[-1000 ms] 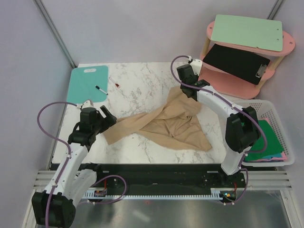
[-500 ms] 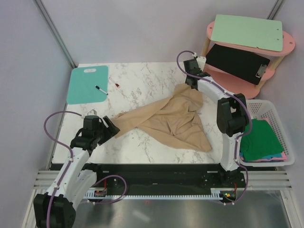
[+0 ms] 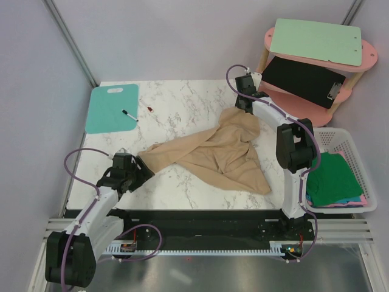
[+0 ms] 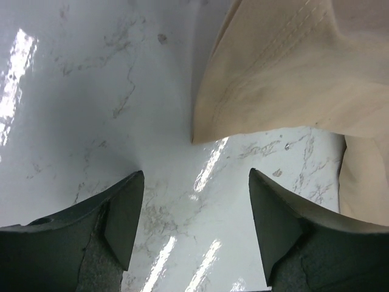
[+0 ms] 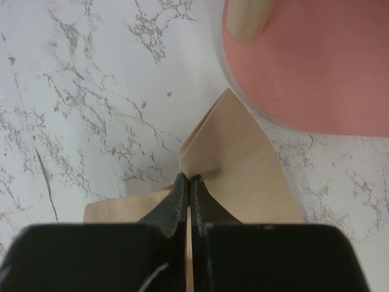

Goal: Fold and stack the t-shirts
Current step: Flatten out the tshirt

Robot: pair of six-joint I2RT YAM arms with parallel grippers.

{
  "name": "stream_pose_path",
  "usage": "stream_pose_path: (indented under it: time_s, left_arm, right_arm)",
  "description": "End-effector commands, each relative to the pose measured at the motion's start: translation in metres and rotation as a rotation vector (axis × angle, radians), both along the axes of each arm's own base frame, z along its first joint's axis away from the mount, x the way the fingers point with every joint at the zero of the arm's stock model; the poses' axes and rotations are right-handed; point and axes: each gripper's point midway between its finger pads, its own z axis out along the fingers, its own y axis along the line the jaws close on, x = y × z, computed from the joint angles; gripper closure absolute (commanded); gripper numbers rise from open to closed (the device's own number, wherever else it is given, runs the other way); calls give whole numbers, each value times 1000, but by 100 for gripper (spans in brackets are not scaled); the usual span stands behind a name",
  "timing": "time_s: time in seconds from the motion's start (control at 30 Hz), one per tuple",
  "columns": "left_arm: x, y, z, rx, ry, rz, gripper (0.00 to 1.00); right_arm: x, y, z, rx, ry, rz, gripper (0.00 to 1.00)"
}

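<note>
Tan t-shirt: the tan t-shirt (image 3: 225, 155) lies rumpled and unfolded across the middle of the marble bench (image 3: 176, 103). One long tail trails toward the near left. The far end is drawn up toward the pink shelf stand (image 5: 304, 67).
Right end effector: the right end effector (image 5: 188, 182) is clenched on a small pinched fold at the shirt's far corner, with the cloth peaking up between the closed jaws.
Left end effector: the left end effector (image 4: 194, 182) is released, jaws spread over bare marble. The hem corner (image 4: 196, 139) sits just ahead of the fingertips, not between them.
Handling: light, limp cloth, I'd say. It will sag, drag and bunch wherever it isn't held, and it should slide easily on the glossy marble (no fear of breaking anything, only of losing the shape).
Where to take hold: my pick is the stitched hem at that near-left corner, since a doubled edge gives the jaws more to bite. Holding two opposite corners should let it be pulled flat.
Risk: a shallow pinch may slip off, or catch only one layer.
Other shirts: a green t-shirt (image 3: 331, 176) sits in the white basket (image 3: 355, 141) at the right, with slivers of blue and pink showing under it.
</note>
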Motion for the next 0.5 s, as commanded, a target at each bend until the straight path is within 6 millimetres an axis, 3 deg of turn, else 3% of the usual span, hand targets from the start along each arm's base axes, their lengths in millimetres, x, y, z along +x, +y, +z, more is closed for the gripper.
stream_pose_path:
  time_s: [0.0, 0.07, 0.27, 0.33, 0.37, 0.4, 0.47]
  left_arm:
    - [30, 5, 10, 8, -85, 68, 24]
    - [40, 4, 14, 13, -99, 62, 24]
    - [55, -1, -1, 19, -46, 38, 25]
    - [56, -1, -11, 24, -19, 33, 33]
    - [58, -6, -10, 8, -21, 12, 41]
    - [60, -7, -10, 6, -20, 3, 64]
    - [63, -9, -10, 1, -16, -3, 98]
  right_arm:
    - [4, 5, 20, 46, -51, 16, 100]
    - [2, 7, 25, 55, -59, 23, 100]
    - [-7, 4, 33, 61, -66, 28, 100]
    - [-8, 4, 36, 61, -72, 28, 100]
    - [-9, 5, 37, 63, -72, 30, 100]
    - [-9, 5, 39, 64, -76, 32, 100]
    - [-11, 5, 41, 66, -76, 36, 100]
